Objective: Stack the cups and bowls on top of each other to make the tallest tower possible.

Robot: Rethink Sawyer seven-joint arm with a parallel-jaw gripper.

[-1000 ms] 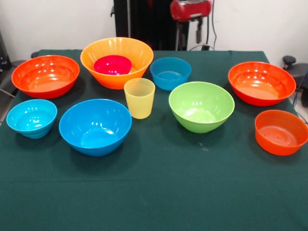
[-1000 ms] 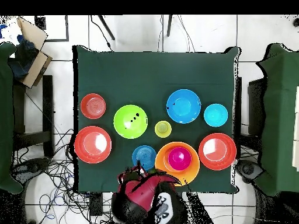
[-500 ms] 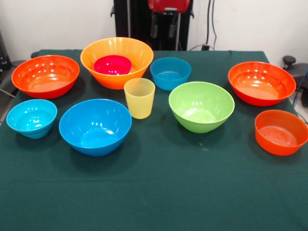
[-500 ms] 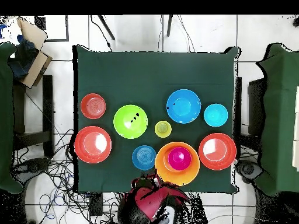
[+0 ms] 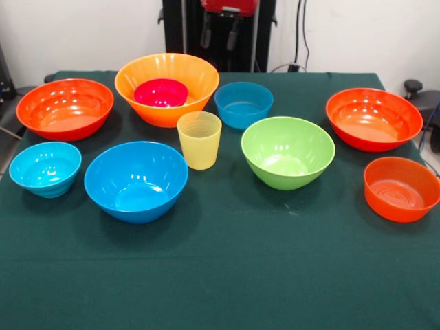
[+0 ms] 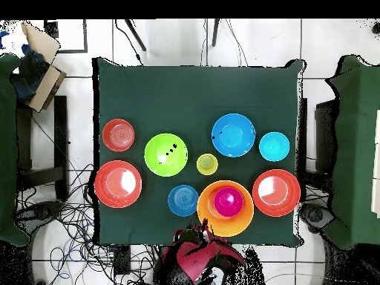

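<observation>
The magenta bowl (image 5: 161,92) sits nested in the orange bowl (image 5: 167,88) as tower base; gripper (image 5: 220,36) hangs above, its state unclear.

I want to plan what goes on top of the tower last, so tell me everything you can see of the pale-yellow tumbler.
The tumbler is translucent pale-yellow plastic, tapered toward its base, with faint horizontal ridges inside. It stands upright, mouth up and empty, alone on the green tablecloth, touching nothing. In the front view it sits just in front of the large orange bowl, between the big blue bowl and the lime green bowl.
</observation>
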